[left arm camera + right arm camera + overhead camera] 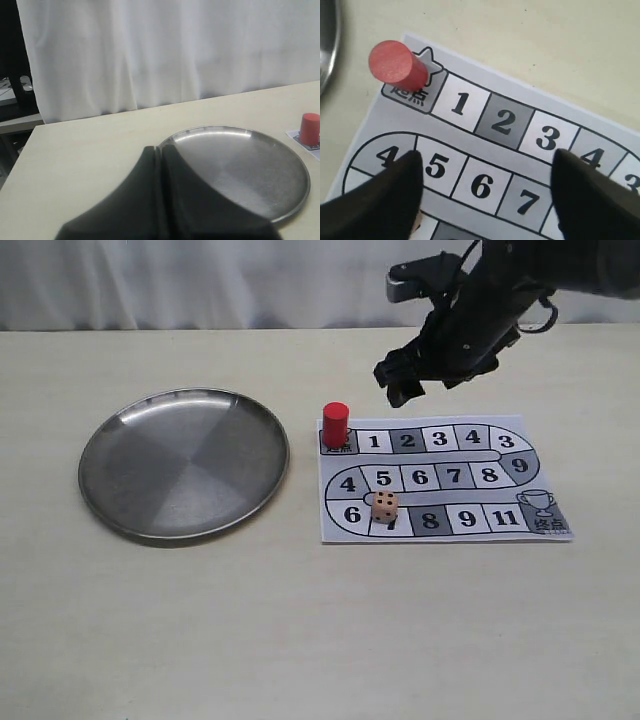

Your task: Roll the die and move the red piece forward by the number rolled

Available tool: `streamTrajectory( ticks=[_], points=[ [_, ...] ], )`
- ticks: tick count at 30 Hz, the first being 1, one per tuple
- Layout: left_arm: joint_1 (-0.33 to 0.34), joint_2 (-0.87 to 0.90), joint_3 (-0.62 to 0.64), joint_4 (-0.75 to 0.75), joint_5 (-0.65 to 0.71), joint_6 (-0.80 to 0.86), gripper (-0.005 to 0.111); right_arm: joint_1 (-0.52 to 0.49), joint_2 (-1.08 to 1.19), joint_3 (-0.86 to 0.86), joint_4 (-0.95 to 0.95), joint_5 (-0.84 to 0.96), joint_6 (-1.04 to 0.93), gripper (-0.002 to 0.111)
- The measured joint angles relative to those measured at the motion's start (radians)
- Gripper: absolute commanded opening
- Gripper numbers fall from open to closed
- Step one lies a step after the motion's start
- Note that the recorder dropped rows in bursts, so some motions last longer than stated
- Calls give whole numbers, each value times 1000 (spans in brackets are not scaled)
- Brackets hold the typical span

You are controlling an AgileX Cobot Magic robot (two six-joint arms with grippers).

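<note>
The red piece (335, 424) (396, 64) (309, 128) stands upright on the start square at the top left corner of the paper board (440, 480) (485, 150). On the board's lower row, over square 7, sits the tan die (385, 507). My right gripper (400, 380) (487, 170) hangs open above the board's top edge, to the right of the red piece, with nothing between its fingers. My left gripper (161, 150) is shut and empty, held high in front of the metal plate; it is out of the exterior view.
A round metal plate (184, 462) (245, 170) lies left of the board, its rim close to the board's left edge. A white curtain (200, 280) hangs behind the table.
</note>
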Motion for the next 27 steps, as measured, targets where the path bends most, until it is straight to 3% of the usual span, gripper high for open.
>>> streamTrajectory(
  ticks=[3, 4, 9, 14, 21, 27],
  points=[
    [0, 0, 0, 0, 0, 0, 0, 0, -55, 0, 0, 39, -23, 9],
    [0, 0, 0, 0, 0, 0, 0, 0, -74, 0, 5, 52, -24, 5],
    [0, 0, 0, 0, 0, 0, 0, 0, -160, 28, 80, 90, -58, 4],
    [0, 0, 0, 0, 0, 0, 0, 0, -202, 189, 251, 82, -164, 4],
    [0, 0, 0, 0, 0, 0, 0, 0, -200, 485, 301, -160, -211, 4],
    [0, 0, 0, 0, 0, 0, 0, 55, -200, 594, 283, -298, -244, 4]
  ],
)
